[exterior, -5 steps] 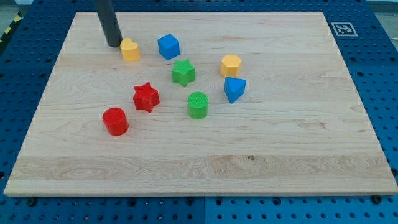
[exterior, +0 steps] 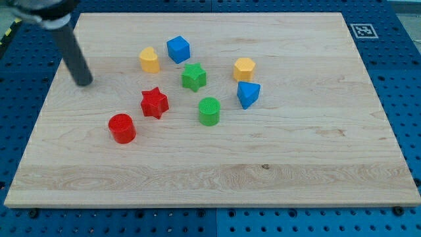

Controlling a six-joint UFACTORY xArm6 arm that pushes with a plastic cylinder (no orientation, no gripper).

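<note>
Now my tip point(exterior: 84, 83) is resting on the bare wood near the view's left edge of the wooden board point(exterior: 316, 164), touching no block and holding nothing, since the rod is simply a plain dark shaft slanting up toward the view's top left corner. The nearest pieces are lying well apart from it: the yellow block point(exterior: 150, 60) with a rounded top is sitting to the view's right and slightly higher, the red star point(exterior: 154, 103) is sitting to the right and lower, and the red cylinder point(exterior: 122, 128) is standing below it toward the view's bottom. Just beside the yellow block, to its right, the blue cube point(exterior: 178, 49) is standing, and the green star point(exterior: 193, 76) is lying below that cube. The green cylinder point(exterior: 209, 110) is standing below the green star and to the right of the red star. Further right, the yellow hexagonal block point(exterior: 244, 68) is sitting just above the blue block point(exterior: 248, 94), an angular shape I cannot make out exactly. A black-and-white marker point(exterior: 363, 30) is sitting at the board's top right corner.
</note>
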